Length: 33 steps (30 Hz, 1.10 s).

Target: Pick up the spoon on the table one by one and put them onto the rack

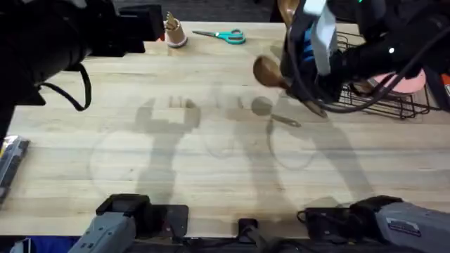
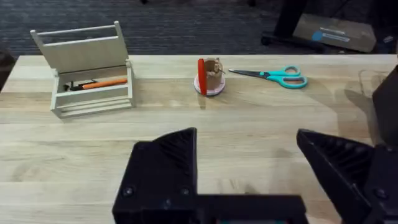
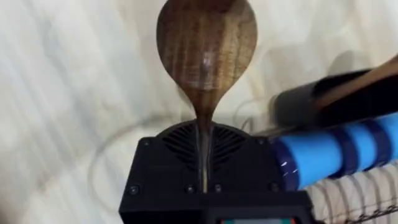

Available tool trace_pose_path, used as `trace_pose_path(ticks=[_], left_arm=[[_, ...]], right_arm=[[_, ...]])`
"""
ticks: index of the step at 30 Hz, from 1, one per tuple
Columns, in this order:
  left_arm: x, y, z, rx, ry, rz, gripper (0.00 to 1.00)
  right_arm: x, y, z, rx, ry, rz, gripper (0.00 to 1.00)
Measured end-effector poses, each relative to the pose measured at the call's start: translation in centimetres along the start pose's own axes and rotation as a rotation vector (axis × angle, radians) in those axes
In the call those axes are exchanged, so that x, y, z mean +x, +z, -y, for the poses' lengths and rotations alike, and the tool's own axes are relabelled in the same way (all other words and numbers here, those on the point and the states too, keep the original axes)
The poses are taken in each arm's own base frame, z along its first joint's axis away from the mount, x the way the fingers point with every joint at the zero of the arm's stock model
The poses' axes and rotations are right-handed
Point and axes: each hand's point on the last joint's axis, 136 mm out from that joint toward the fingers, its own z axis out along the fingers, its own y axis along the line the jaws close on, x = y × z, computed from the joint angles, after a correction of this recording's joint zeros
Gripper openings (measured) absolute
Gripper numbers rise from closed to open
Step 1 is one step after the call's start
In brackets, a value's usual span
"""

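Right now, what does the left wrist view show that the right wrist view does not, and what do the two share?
Left wrist alone: the beige box-shaped holder with an orange-handled tool inside, the teal-handled scissors, a small pink-based object, and the left gripper with jaws open and nothing between them.

Right wrist alone: the right gripper shut on the spoon, bowl pointing away from the jaws, with a thick blue cylinder with dark bands and some wire of the rack beside it.

Shared: the table beneath both.
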Motion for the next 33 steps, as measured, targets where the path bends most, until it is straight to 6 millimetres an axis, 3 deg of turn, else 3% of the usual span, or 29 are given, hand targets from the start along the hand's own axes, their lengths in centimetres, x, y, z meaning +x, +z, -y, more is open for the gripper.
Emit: trace_pose_path(ticks=[9, 21, 25, 26, 33], left_arm=[[0.0, 0.0, 0.0, 0.000, 0.000, 0.000, 0.993], [0.0, 0.0, 0.0, 0.000, 0.000, 0.000, 0.993], [0.0, 0.0, 0.0, 0.000, 0.000, 0.000, 0.993], [0.0, 0.0, 0.0, 0.000, 0.000, 0.000, 0.993], [0.1, 0.3, 0.0, 0.000, 0.000, -0.009, 0.993]], right_arm=[[-5.7, -1.5, 4.4, 0.165, -0.009, 0.225, 0.032], [-13.0, -5.9, 10.3, 0.447, -0.117, 0.528, 0.032], [-13.7, -5.1, 11.8, 0.474, -0.097, 0.556, 0.032], [-13.4, -3.9, 12.8, 0.487, -0.056, 0.545, 0.032], [-12.4, -2.6, 14.2, 0.521, 0.006, 0.503, 0.032]])
